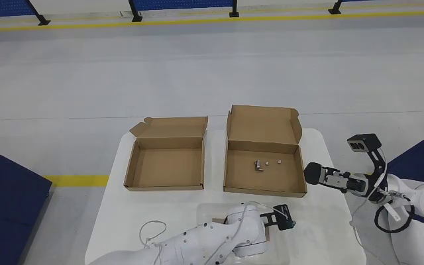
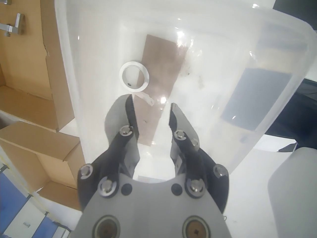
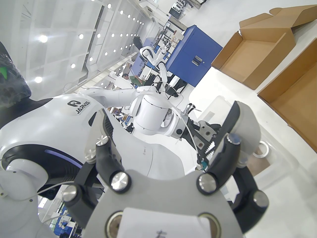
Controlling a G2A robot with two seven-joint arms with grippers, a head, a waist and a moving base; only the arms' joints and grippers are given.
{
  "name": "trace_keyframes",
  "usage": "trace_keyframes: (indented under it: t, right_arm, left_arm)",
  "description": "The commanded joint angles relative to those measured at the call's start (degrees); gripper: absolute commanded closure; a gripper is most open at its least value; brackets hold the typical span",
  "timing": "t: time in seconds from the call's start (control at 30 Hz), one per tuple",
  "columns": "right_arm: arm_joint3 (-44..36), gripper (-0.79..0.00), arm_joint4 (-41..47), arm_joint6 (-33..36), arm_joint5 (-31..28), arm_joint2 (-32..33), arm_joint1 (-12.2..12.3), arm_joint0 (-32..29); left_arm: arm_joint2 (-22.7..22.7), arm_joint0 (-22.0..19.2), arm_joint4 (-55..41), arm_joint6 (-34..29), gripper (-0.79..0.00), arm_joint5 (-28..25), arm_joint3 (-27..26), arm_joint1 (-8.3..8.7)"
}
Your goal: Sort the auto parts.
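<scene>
A metal ring (image 2: pixel 134 75) lies on the floor of a clear plastic bin (image 2: pixel 64 58) at the table's front. My left gripper (image 2: pixel 151 105) hangs open just above the bin, close beside the ring, with nothing between its fingers. From above, this left gripper (image 1: pixel 281 218) is over the bin's (image 1: pixel 215 211) middle. The right cardboard box (image 1: pixel 265 189) holds a metal bracket (image 1: pixel 258 166) and two small parts (image 1: pixel 267 161). My right gripper (image 1: pixel 310 173) is held open in the air past that box's right wall, holding nothing; one of its fingers (image 3: pixel 244 125) shows.
The left cardboard box (image 1: pixel 165 184) has nothing in it, and both boxes have their lids folded back. A brown label (image 2: pixel 161 58) is stuck under the bin. Bare white table (image 1: pixel 324 218) lies right of the bin.
</scene>
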Motion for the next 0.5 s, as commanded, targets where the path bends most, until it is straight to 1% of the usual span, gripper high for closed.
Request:
trace_keyframes:
  t: [0.0,0.17,0.4,0.47]
  right_arm:
    - [0.0,-0.785,0.0,0.0,0.0,0.0,0.0,0.0]
    - [0.0,-0.785,0.0,0.0,0.0,0.0,0.0,0.0]
    - [0.0,-0.785,0.0,0.0,0.0,0.0,0.0,0.0]
    - [0.0,-0.785,0.0,0.0,0.0,0.0,0.0,0.0]
  left_arm:
    - [0.5,0.0,0.7,0.7,0.000,0.4,1.2,-0.58]
    - [1.4,0.2,3.7,3.3,0.000,1.7,3.2,-1.86]
    - [1.4,0.2,3.7,3.3,0.000,1.7,3.2,-1.86]
    - [1.5,0.9,5.3,5.6,0.000,2.1,3.8,-1.76]
